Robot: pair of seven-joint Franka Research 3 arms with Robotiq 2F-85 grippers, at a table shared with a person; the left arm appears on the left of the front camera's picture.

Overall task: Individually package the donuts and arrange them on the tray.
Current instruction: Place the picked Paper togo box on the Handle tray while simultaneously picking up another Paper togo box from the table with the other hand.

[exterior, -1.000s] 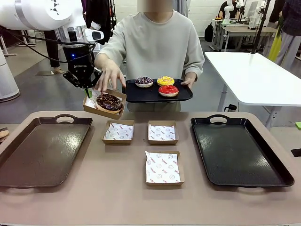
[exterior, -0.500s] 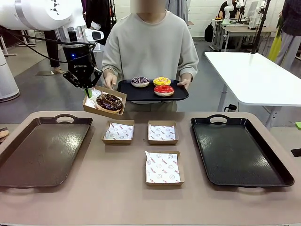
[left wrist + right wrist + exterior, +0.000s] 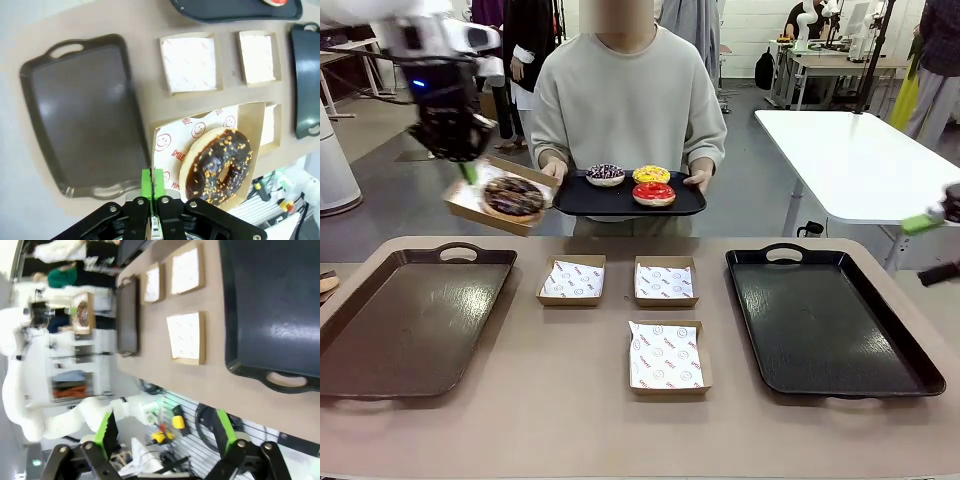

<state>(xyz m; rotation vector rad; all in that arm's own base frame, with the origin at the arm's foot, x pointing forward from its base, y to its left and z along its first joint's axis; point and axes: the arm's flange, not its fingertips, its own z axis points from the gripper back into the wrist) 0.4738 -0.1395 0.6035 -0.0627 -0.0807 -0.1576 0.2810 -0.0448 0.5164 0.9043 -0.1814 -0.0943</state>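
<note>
My left gripper is shut on the rim of a paper-lined cardboard box holding the dark chocolate donut, in the air above the far left of the table. In the left wrist view its green pads pinch the box edge beside that nut-flecked donut. A person holds a small black tray with the sprinkled chocolate donut, the yellow donut and the red donut. My right gripper hangs open at the right edge, its fingers spread wide with nothing between them.
Three empty paper-lined boxes lie mid-table. A large brown tray sits on the left and a large black tray on the right, both bare.
My left gripper carried the boxed chocolate donut up and to the left. The person took the reaching hand back to the small tray. My right gripper came into view at the right edge.
</note>
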